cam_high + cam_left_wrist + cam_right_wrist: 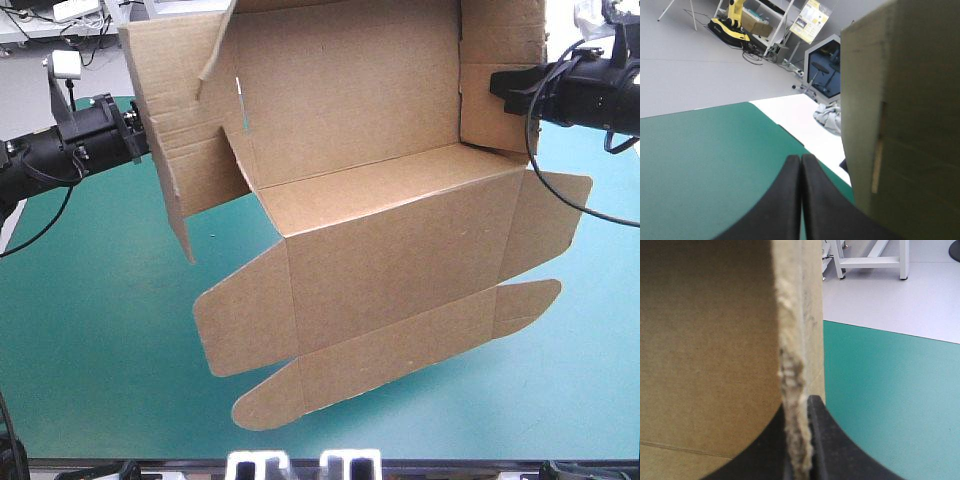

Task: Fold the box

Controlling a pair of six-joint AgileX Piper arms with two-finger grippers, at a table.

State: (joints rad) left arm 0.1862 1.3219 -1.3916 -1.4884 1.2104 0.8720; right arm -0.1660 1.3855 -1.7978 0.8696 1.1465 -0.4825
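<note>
Currently the box (pixel 380 230) hangs above the table (pixel 90 330), mid-frame in the high view. Likely light, stiff board that hinges at its creases, so best gripped at the wall edges. Right gripper (pixel 799 412) fingers pinch its wall edge. Left gripper (pixel 801 165) fingers are pressed together, empty, beside the board.

The left arm (pixel 70 148) reaches in level from the left, held high, and the left gripper (pixel 801 162) has its black fingers pressed together in one point with nothing between them. The right arm (pixel 590 95) comes in level from the right. The right gripper (pixel 799 407) is clamped on an edge of the box (pixel 705 340).
</note>
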